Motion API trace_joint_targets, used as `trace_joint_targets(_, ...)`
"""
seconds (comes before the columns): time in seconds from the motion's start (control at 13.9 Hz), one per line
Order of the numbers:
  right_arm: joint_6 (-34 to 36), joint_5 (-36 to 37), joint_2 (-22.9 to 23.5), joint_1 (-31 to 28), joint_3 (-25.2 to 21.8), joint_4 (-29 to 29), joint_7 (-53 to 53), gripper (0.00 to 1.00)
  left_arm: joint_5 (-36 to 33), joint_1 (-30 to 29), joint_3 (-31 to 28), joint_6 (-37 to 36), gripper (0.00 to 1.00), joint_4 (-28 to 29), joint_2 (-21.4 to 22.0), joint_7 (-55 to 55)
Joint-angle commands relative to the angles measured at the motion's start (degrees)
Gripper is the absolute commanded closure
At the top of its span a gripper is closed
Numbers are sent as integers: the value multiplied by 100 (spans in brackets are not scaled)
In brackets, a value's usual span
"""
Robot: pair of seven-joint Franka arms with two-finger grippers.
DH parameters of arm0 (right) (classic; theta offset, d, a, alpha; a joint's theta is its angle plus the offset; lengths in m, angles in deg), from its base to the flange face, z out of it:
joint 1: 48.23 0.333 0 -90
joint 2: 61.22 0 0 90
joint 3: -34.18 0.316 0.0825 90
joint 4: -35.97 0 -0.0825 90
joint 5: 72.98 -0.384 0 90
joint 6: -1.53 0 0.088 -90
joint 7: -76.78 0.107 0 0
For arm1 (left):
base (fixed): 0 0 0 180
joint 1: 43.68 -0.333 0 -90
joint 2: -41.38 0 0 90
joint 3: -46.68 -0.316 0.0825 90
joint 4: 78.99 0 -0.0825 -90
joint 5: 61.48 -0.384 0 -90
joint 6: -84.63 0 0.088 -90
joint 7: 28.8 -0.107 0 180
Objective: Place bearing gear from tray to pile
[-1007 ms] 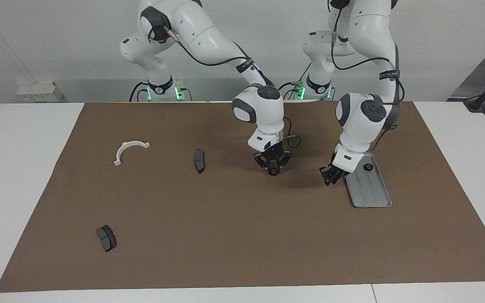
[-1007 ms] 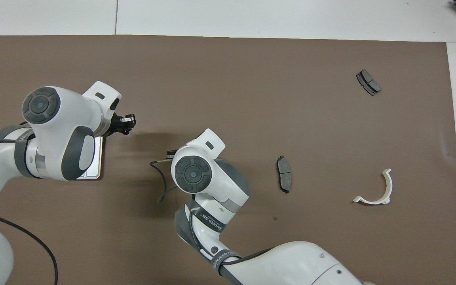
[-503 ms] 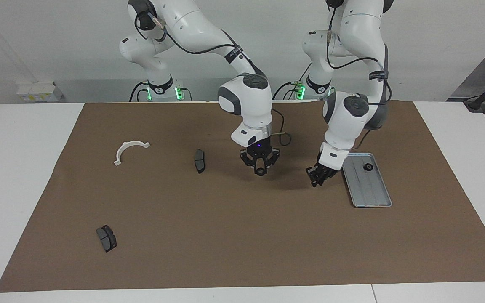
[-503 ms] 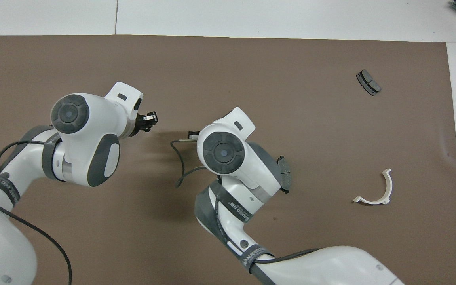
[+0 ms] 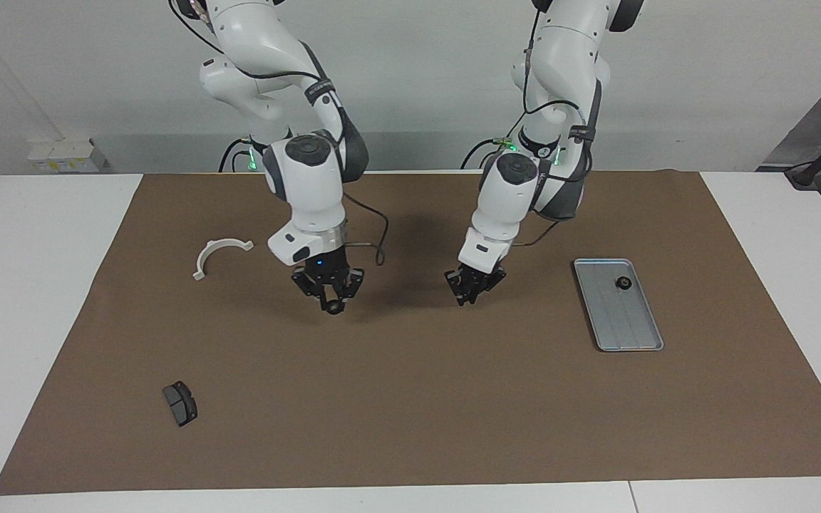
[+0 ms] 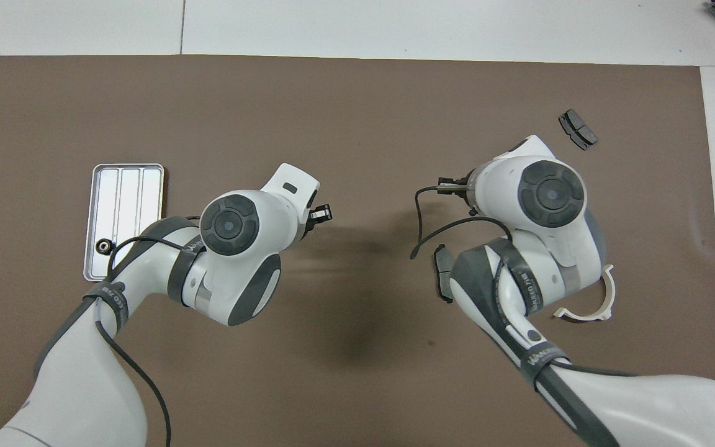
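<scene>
**Q:** Right side?

**A:** My right pincer (image 5: 330, 301) is pinched nearly closed on a small dark round bearing gear (image 5: 333, 308), up over the brown paper mat (image 5: 410, 413) near the white half-ring plastic bracket (image 5: 219, 253).

**Q:** Left?

**A:** My left pincer (image 5: 470, 291) is nearly closed on something small, over mid-mat. A second small dark gear (image 5: 623, 283) sits in the flat ridged silver-grey metal tray (image 5: 628, 328), at the end nearer the robots.

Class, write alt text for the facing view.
The right claw, raised over the mat near a white half-ring bracket, grips a small dark part. The nearly shut left claw hangs mid-mat; a black piece sits on the metal tray.
</scene>
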Motion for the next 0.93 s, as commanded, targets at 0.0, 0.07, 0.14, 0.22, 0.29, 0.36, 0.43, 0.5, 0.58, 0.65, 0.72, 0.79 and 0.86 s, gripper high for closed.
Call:
trace_joint_targets(0.0,-236,-66,-141,-720,111,-316,-881,99,65,445,-96,293,100,147,-52,284)
trace_joint_targets(0.07,-236,-293,-106,-966,111,-316,-1198,99,65,569,-96,380,100,173,-96,425)
trace_joint_targets(0.14,-228,-565,-71,-1230,111,-307,-1636,99,65,605,-87,433,100,174,-105,443)
trace_joint_targets(0.22,-219,-872,8,-1528,102,-298,-2136,98,65,649,-87,434,96,182,-105,452)
trace_joint_targets(0.29,-245,-1058,87,-1801,102,-298,-2654,98,65,684,-87,434,86,183,-105,452)
trace_joint_targets(0.36,-254,-1173,140,-2021,102,-298,-3008,98,65,702,-87,434,66,183,-105,470)
trace_joint_targets(0.43,-254,-1235,158,-2163,102,-298,-3150,98,65,763,-87,434,38,174,-105,505)
trace_joint_targets(0.5,-263,-1253,193,-2234,102,-298,-3187,98,65,781,-96,408,14,122,-105,514)
trace_joint_targets(0.58,-263,-1245,280,-2321,102,-289,-3196,97,65,772,-96,338,5,60,-105,514)
trace_joint_targets(0.65,-271,-1253,368,-2392,102,-298,-3222,95,65,755,-105,328,3,16,-114,523)
trace_joint_targets(0.72,-315,-1253,421,-2393,102,-298,-3231,80,65,694,-114,259,3,-28,-97,523)
trace_joint_targets(0.79,-307,-1262,422,-2393,102,-281,-3214,28,65,597,-131,14,4,-185,-62,514)
trace_joint_targets(0.86,-307,-1262,431,-2393,102,-237,-3213,0,56,266,-131,-397,5,-439,-27,488)
